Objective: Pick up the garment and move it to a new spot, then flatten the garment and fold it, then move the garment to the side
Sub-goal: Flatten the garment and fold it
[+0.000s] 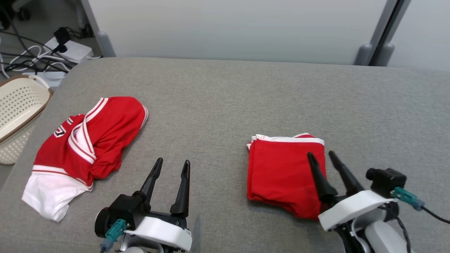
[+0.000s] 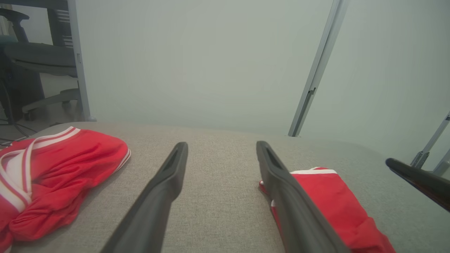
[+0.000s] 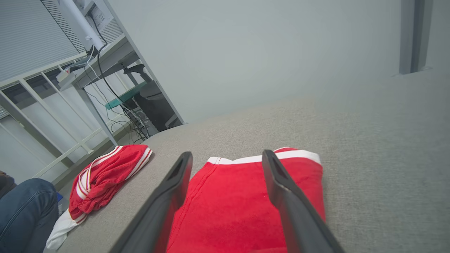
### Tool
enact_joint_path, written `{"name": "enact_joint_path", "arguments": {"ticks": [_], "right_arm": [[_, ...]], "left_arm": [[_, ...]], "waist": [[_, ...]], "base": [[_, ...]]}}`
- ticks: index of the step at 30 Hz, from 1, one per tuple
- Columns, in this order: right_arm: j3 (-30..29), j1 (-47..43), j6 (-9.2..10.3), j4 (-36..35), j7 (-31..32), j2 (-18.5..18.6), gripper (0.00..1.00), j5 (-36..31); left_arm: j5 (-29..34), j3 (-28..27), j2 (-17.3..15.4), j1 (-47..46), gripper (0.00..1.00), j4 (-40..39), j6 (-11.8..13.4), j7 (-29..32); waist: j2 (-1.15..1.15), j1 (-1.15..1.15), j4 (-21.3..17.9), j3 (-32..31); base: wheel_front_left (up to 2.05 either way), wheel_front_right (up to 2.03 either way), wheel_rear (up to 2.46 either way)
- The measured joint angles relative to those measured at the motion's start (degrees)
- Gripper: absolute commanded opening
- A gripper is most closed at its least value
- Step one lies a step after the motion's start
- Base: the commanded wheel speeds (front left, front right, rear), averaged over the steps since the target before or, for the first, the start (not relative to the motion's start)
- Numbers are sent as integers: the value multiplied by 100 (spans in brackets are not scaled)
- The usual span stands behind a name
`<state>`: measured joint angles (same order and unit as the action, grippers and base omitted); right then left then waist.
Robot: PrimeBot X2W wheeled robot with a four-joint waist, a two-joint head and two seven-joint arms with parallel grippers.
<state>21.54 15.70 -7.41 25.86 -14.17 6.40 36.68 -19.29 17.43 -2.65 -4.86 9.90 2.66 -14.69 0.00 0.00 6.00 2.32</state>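
**Current Configuration: Grip and Load**

1. Right hand [image 1: 320,153]: the fingers are spread wide, with nothing pinched between them. They extend over the right portion of the folded red garment [image 1: 277,168]. Contact with the cloth cannot be confirmed.
2. Folded red garment: it lies flat on the grey table [image 1: 225,98], right of centre. Its white-trimmed edge faces the far side.
3. Left hand [image 1: 173,161]: the fingers are spread and hold nothing. The hand is positioned over bare table between the two cloths, touching neither.
4. Crumpled red-and-white jersey [image 1: 88,140]: it lies unfolded at the table's left end, well apart from the folded garment.
5. Cream perforated basket [image 1: 17,102]: it stands just beside the table's left edge.
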Motion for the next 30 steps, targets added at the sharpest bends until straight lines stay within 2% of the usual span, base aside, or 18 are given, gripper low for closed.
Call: {"name": "enact_joint_path", "arguments": {"ticks": [6,13,21,30], "right_arm": [[-842,-394,0,-564,-5,-15,100,-890],[-1403,-1083,0,-1016,-7,-73,100,-1785],[-1649,-1755,0,-1348,-7,-231,100,-1891],[-1642,-1898,0,-1456,-7,-268,100,-1907]], "left_arm": [[92,-129,0,88,100,-71,73,0],[275,-283,0,328,100,-41,64,0],[369,-457,-1,559,100,-113,34,0],[581,-597,-2,709,100,-204,-64,0]], "waist": [[0,0,-297,-101],[0,0,-567,-223],[0,0,-646,-317],[0,0,-657,-344]], "base": [[0,0,0],[0,0,0],[0,0,0],[0,0,0]]}}
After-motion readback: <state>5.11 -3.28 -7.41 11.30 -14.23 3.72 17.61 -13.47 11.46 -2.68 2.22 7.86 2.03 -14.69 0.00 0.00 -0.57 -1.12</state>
